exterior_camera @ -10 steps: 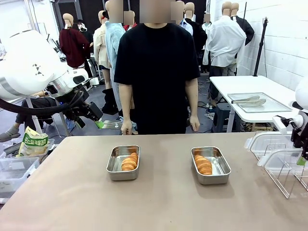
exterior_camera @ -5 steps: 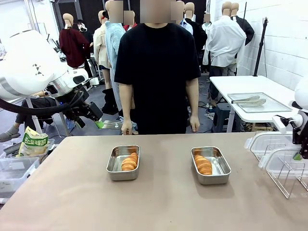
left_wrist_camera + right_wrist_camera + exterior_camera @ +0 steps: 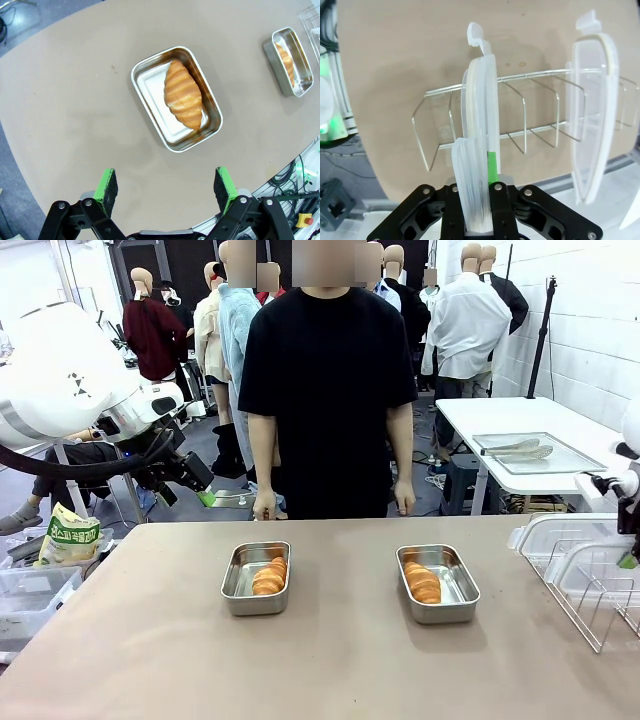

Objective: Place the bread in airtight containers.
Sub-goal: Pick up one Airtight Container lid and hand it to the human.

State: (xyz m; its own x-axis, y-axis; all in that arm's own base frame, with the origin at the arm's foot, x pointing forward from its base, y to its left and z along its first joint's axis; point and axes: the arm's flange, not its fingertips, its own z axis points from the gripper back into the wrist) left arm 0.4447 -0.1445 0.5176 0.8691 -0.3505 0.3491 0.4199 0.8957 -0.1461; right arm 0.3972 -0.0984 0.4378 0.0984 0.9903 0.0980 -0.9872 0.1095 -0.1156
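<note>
Lidding step: both croissants [image 3: 268, 577] lie in their steel pans [image 3: 240, 585] mid-tabletop; my right gripper [image 3: 479, 172] is clamped on a clear lid [image 3: 481, 100] upright in the wire rack [image 3: 524, 120] at the tabletop's right edge, my left gripper [image 3: 167, 186] wide open and empty; next, I judge, lift the lid clear of the rack.

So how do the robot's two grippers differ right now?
The left gripper is open; the right gripper is shut on a lid. The left holds nothing and points toward a pan with a croissant; the right is at the wire rack. Both are black with green pads.
</note>
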